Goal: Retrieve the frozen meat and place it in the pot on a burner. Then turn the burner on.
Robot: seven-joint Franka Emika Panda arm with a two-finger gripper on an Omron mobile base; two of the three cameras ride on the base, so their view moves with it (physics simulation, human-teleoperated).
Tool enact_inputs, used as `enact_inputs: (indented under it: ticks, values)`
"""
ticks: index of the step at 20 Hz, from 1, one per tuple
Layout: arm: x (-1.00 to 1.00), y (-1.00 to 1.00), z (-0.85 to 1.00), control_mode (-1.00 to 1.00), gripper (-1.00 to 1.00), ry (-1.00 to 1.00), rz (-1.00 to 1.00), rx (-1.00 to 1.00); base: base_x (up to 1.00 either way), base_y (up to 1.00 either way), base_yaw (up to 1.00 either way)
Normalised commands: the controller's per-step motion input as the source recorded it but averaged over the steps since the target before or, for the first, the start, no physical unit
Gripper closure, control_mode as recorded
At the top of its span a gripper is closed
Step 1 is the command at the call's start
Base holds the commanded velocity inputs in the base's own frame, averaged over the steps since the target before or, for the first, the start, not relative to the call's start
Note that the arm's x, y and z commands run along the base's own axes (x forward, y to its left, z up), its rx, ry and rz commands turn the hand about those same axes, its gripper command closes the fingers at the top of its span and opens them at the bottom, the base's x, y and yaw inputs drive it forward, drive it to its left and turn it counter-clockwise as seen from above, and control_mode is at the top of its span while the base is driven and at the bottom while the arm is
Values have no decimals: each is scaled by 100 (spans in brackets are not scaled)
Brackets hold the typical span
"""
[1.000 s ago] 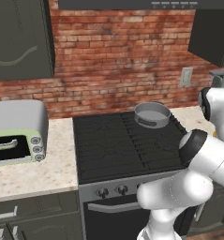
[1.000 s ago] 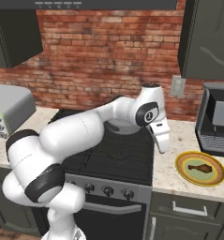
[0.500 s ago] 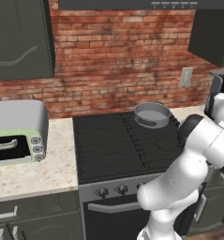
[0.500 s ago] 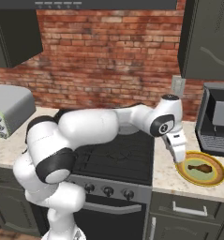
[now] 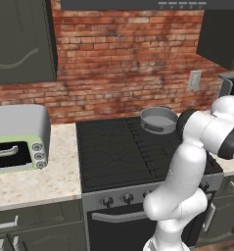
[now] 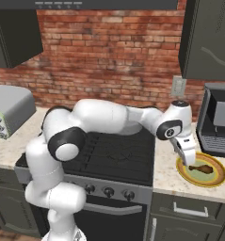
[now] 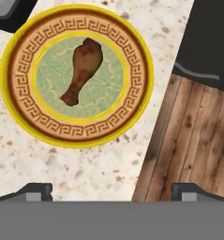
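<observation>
The gripper (image 6: 190,160) hung at the right of the right base view, pointing down over the near-left rim of the plate (image 6: 216,180). In the hand view its fingertips (image 7: 34,191) stood wide apart at the bottom corners with nothing between them: released, empty.

The meat (image 7: 82,70), a drumstick-shaped brown lump, lay on the plate's (image 7: 132,112) green centre in the upper left of the hand view, its thick end toward the upper right and its narrow end toward the lower left. It sat above the midline between the tips, so the hand appeared not yet centred over it. The plate rested on the speckled counter (image 7: 85,168) near the edge; wood floor (image 7: 188,140) showed at the right of that frame.

The pot (image 5: 159,119) stood on the burner (image 5: 152,128) at the upper right of the cooktop in the left base view, well apart from the plate. Being open-topped, it should accept the meat from above. The knobs (image 6: 107,192) lined the stove front and seemed untouched.

Judged stage: approach for pickup; placing and ignition were outstanding.
</observation>
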Motion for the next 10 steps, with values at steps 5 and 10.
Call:
enact_inputs:
  ticks: [5,10]
  values:
    - [22,-48,-26,-100,-100,0,1,3,0,0,0]
    - [24,-45,-25,-100,-100,0,0,4,0,0,0]
